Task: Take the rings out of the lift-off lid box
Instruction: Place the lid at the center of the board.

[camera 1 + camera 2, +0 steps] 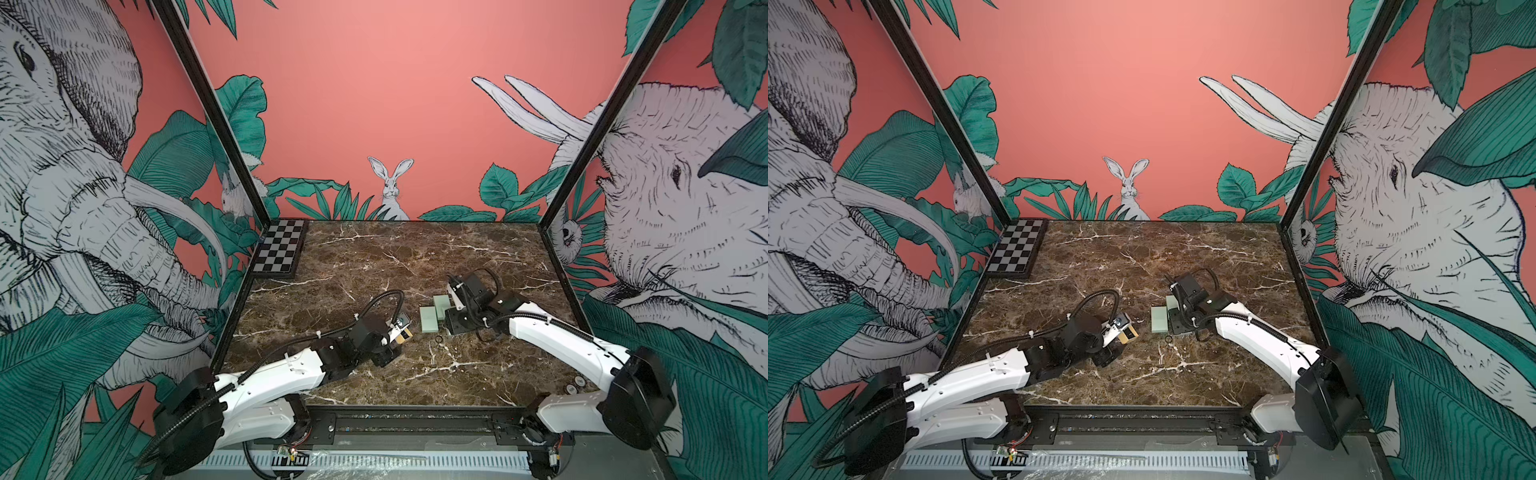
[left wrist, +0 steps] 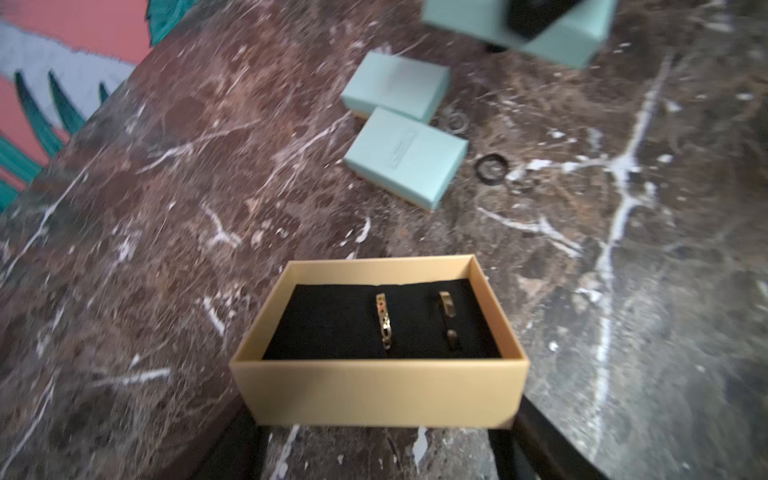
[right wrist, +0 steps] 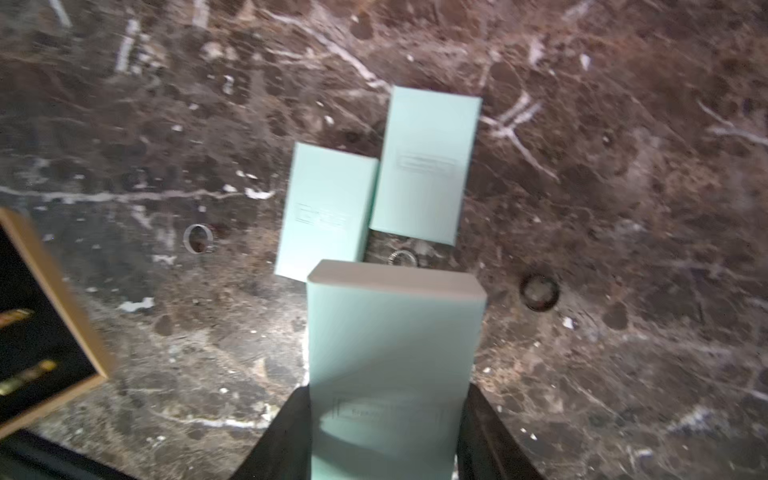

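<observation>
Rings [image 3: 539, 292] blurred — one half-hidden (behind held mint lid [image 3: 395, 353]).

- The left arm [image 1: 291, 370] and right arm [image 1: 552, 332] both wear smooth white shells with black joints.
- A black ribbed cable [image 1: 384, 296] loops along each arm, cinched by white zip ties [image 1: 318, 335].
- Bulky, rounded black shoulder housings [image 1: 642, 401] cap the bases.
- The right gripper [image 3: 388, 390] has broad matte-black fingers [image 3: 278, 440].

My view today: a jungle-mural booth

Coral-pink walls [image 1: 374, 83] with a sketched rabbit [image 1: 390, 187], elephants [image 1: 685, 199] and green leaves [image 1: 245, 112]. The brown marble tabletop [image 1: 374, 257] has white veins and a checkerboard [image 1: 279, 247] in its far-left corner.
</observation>
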`<state>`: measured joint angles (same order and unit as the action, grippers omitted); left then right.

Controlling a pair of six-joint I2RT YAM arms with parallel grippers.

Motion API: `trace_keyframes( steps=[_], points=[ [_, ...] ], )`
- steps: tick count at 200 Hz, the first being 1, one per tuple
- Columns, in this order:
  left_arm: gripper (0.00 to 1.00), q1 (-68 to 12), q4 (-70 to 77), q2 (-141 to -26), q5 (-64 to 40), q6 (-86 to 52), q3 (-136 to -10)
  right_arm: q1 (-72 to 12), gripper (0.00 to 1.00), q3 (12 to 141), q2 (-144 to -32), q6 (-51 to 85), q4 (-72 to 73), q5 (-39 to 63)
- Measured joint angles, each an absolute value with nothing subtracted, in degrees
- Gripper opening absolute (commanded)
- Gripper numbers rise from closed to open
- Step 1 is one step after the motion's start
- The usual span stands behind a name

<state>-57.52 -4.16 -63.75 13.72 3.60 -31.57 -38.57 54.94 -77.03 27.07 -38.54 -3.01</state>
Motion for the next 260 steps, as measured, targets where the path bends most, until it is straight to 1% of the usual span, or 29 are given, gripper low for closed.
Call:
trace_keyframes(
  steps=[36,60,93,119,136,154,168,189,212,227,235,260],
  points=[
    [0.40,-60.6,-1.3,-63.6,26.6,-7.7,-29.4,-37.4,0.34,51.8,-78.0,30.1,-41.3,-6.9],
    [0.41,-63.0,1.7,-64.9,33.9,-12.7,-28.4,-37.0,0.34,48.8,-78.4,32.0,-41.6,-6.8],
    [0.45,-63.2,6.2,-67.4,39.6,-16.1,-25.3,-37.0,0.35,45.8,-81.1,34.0,-40.1,-3.3],
    [0.47,-62.6,9.6,-67.5,41.6,-16.3,-23.6,-37.0,0.40,44.9,-82.2,34.6,-39.7,-1.4],
    [0.48,-61.8,11.7,-68.0,41.6,-16.4,-23.4,-37.0,0.48,44.9,-82.2,34.6,-39.5,-0.9],
    [0.49,-60.2,13.0,-68.6,41.1,-16.9,-23.4,-37.0,0.63,44.9,-82.1,34.6,-39.6,-0.4],
    [0.49,-58.0,13.4,-68.7,40.2,-18.0,-23.3,-37.0,0.69,44.9,-81.8,34.5,-39.7,-0.1],
    [0.48,-55.1,13.3,-68.5,39.6,-18.6,-23.0,-37.0,0.75,45.1,-80.1,34.4,-40.4,0.0],
    [0.48,-53.9,13.1,-67.4,39.2,-17.9,-23.0,-37.0,0.81,46.8,-77.7,34.3,-42.9,-0.9],
    [0.48,-53.5,13.3,-66.5,38.4,-18.0,-22.7,-37.0,0.90,48.3,-75.4,34.1,-44.0,-1.9],
    [0.48,-53.4,13.7,-66.3,38.3,-18.0,-22.2,-37.0,0.99,48.9,-73.9,33.9,-44.3,-2.5],
    [0.47,-53.2,15.0,-66.7,37.6,-18.7,-19.2,-37.0,0.99,51.3,-70.2,33.2,-45.0,-3.8]
  ],
)
